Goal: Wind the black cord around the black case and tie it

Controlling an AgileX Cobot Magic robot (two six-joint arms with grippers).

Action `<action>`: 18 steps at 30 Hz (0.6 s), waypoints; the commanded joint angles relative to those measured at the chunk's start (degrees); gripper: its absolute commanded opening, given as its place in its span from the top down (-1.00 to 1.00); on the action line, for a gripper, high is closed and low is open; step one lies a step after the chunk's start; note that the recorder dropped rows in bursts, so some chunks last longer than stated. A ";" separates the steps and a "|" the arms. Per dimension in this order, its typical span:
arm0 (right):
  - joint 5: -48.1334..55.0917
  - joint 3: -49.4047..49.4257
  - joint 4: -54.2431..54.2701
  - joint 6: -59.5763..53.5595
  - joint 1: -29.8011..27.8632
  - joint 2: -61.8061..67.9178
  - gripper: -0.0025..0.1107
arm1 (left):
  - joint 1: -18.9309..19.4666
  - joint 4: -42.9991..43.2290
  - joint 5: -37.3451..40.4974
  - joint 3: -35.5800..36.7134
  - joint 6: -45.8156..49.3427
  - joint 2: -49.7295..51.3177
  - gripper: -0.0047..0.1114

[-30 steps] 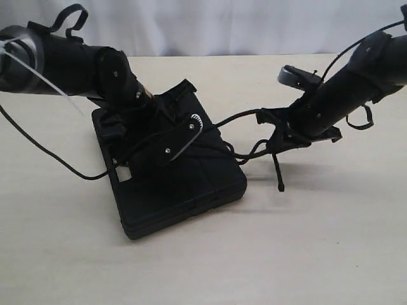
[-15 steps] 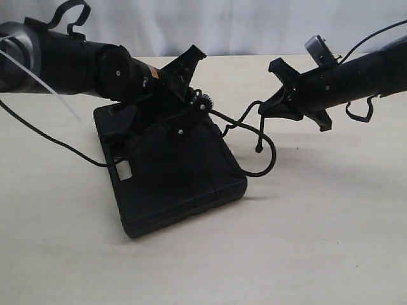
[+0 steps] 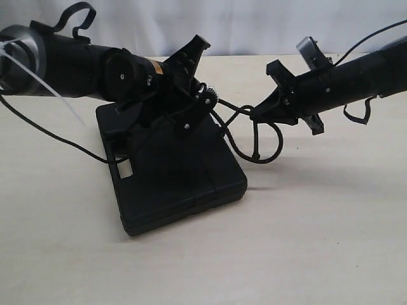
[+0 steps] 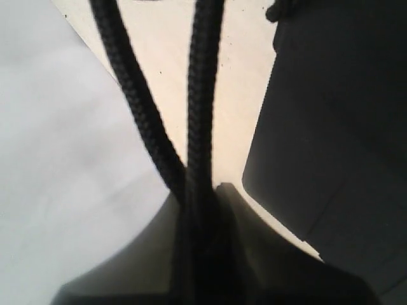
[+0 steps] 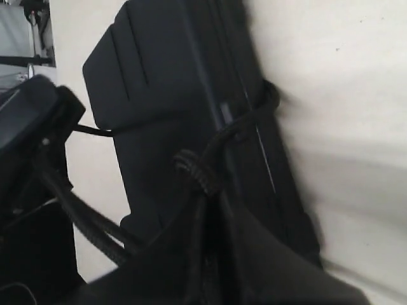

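black cord (image 4: 202,95): judged limp, light, grippy braid; pinch near ends | black case (image 3: 178,184): rigid, flat on table (image 3: 318,241) | cord's slack loop hangs off case's 2 o'clock corner | left gripper (image 3: 202,95) over case's 12 o'clock edge, clamped on two cord strands | right gripper (image 3: 257,114) in from 3 o'clock, pinched tight on cord

I'm seeing the exterior camera stand in front of the table (image 3: 305,254), a little raised, looking across it to the pale backdrop (image 3: 254,25). It is far enough back to hold the whole black case (image 3: 178,184) at centre-left of the frame. Each wrist camera rides very near (near enough that its foreground blurs). The left looks along the black cord (image 4: 203,95), the right down onto the case's ribbed face. All three views share case and cord.
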 commanded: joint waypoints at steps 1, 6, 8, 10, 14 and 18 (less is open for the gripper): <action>2.78 -0.12 -3.21 -3.03 -0.15 -0.17 0.88 | -0.43 0.04 -4.02 -0.05 1.76 1.09 0.92; 2.66 -0.12 -10.09 -3.32 -0.15 -0.17 0.88 | -0.43 -0.06 -5.11 -0.05 1.76 1.37 0.92; 2.66 -0.12 -12.36 -3.72 -0.15 -0.17 0.87 | -0.43 -0.26 -5.11 -0.05 1.76 1.37 0.92; 2.78 -0.12 -13.61 -4.19 -0.15 -0.17 0.85 | -0.43 -0.51 -5.11 -0.05 1.76 1.37 0.92; 3.01 -0.12 -14.29 -6.07 -0.15 -0.17 0.65 | -0.43 -0.51 -5.11 0.05 1.76 1.37 0.92; 3.27 -0.12 -14.19 -7.12 -0.15 -0.17 0.34 | -0.43 -0.51 -4.75 0.05 1.76 1.37 0.92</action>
